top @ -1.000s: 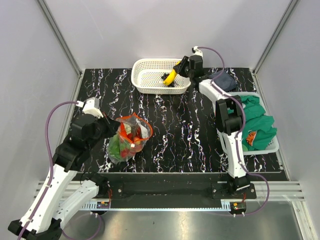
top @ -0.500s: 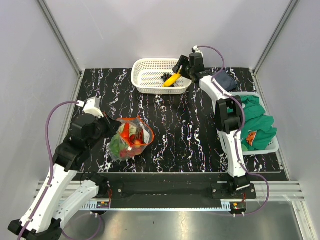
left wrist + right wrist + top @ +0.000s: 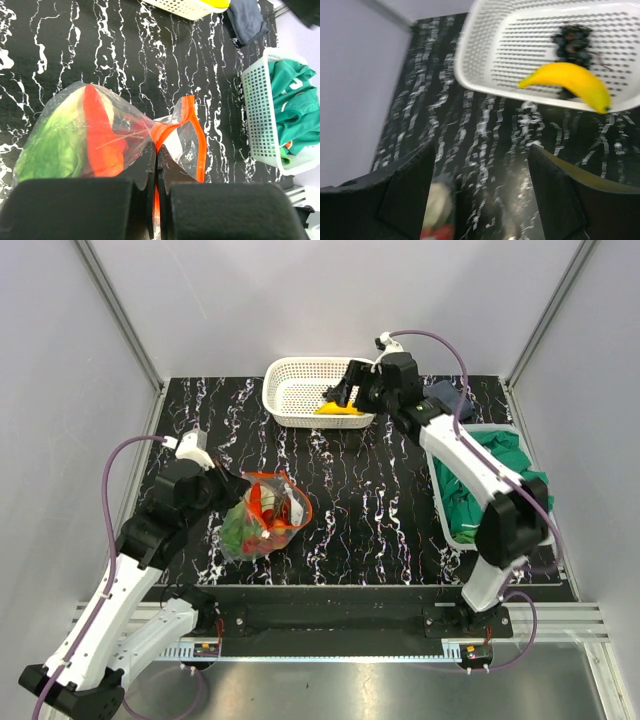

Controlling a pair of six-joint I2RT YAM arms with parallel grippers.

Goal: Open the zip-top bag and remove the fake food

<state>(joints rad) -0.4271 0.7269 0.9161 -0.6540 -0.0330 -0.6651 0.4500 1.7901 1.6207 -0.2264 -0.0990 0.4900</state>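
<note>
So the task looks roughly halfway done. The clear crinkly zip-top bag with the orange zip strip (image 3: 266, 516) hangs above the black marbled table (image 3: 370, 500) near the left arm, and its mouth looks open, with the orange rim spread into a loop. The left gripper (image 3: 156, 167) has its jaws pinched tight on the bag's plastic right by the zip strip, holding it up. Over at the far side, the white lattice plastic basket (image 3: 487, 60) already has the yellow toy banana (image 3: 568, 80) and the dark plastic grape bunch (image 3: 573, 41) lying in it, touching each other. The right gripper (image 3: 481, 175) hangs just in front of that basket with its fingers spread wide and nothing between them, so the banana counts as delivered. Left to do: the leafy green toy lettuce (image 3: 52, 145) and the red pieces, one a long red pepper-looking thing (image 3: 98, 135), are inside the bag. How many red bits there are is hard to tell through the plastic.
</note>
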